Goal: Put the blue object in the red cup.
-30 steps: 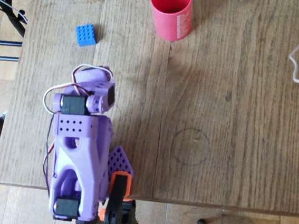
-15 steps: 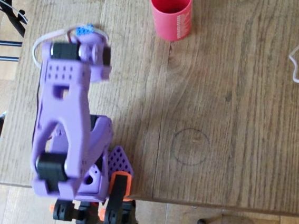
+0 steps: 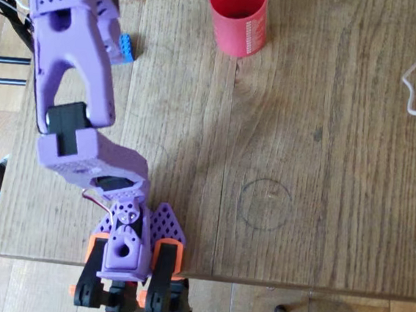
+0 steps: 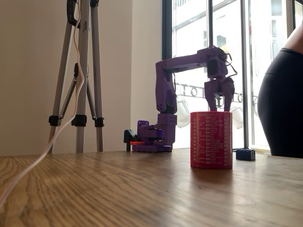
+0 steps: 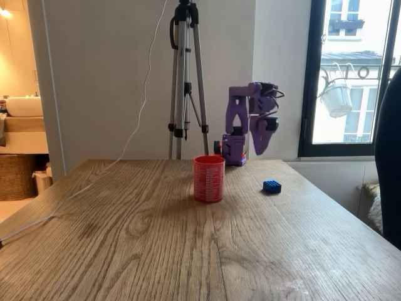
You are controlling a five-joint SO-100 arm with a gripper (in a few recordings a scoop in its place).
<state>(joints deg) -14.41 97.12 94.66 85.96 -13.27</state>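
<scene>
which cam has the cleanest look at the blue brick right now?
The fixed view facing the arm: the blue brick sits whole and unblocked on the table right of the red cup. Overhead, the arm covers most of it. The low fixed view shows a small dark shape.

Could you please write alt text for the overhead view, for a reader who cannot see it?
A purple robot arm reaches up the left side of a wooden table, partly covering a small blue brick. A red cup stands upright at the top centre, apart from the brick.
</scene>
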